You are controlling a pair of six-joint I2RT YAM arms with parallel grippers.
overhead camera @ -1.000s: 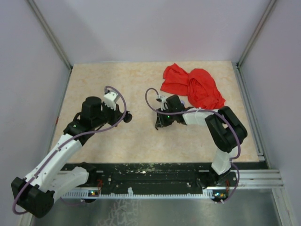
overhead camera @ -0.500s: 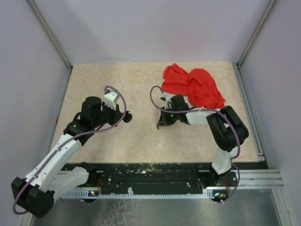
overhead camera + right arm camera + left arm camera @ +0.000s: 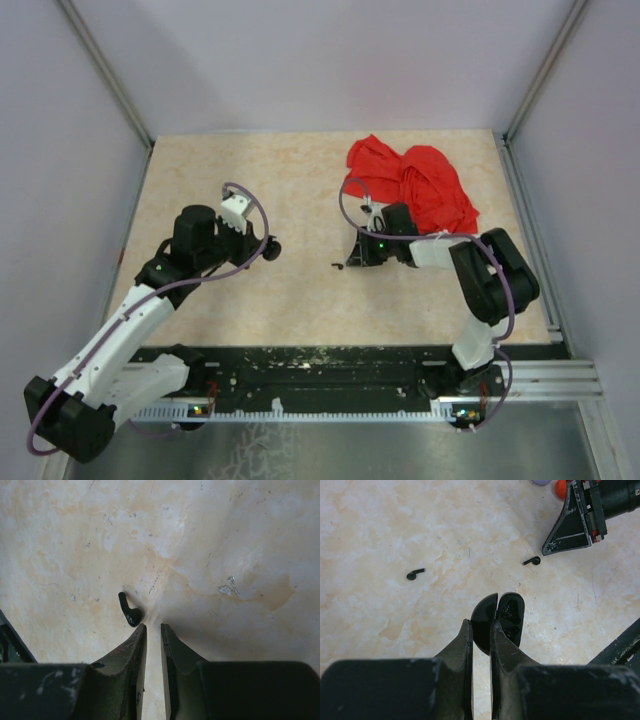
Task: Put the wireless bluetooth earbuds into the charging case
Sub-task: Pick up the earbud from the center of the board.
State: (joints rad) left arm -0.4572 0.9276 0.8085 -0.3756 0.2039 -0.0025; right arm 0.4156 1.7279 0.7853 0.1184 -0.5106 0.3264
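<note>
My left gripper [image 3: 266, 248] is shut on the open black charging case [image 3: 498, 616] and holds it well above the table; in the left wrist view the gripper [image 3: 480, 623] pinches one half of the case. Two tiny black earbuds lie on the table beyond it, one on the left [image 3: 415, 573] and one [image 3: 532, 560] near my right gripper [image 3: 570, 522]. In the right wrist view, that earbud [image 3: 129, 611] lies just past the left fingertip. My right gripper [image 3: 152, 626] is empty, its jaws a narrow slit apart. The top view shows the earbud [image 3: 338, 266] left of the right gripper [image 3: 356, 257].
A crumpled red cloth [image 3: 412, 185] lies at the back right, just behind the right arm. A lavender disc [image 3: 540, 481] and a red disc [image 3: 560, 488] show at the top edge of the left wrist view. Walls enclose the table on three sides.
My right gripper has drawn back to the right, and an earbud now lies uncovered on the table to its left. The left arm and the case have not moved.
</note>
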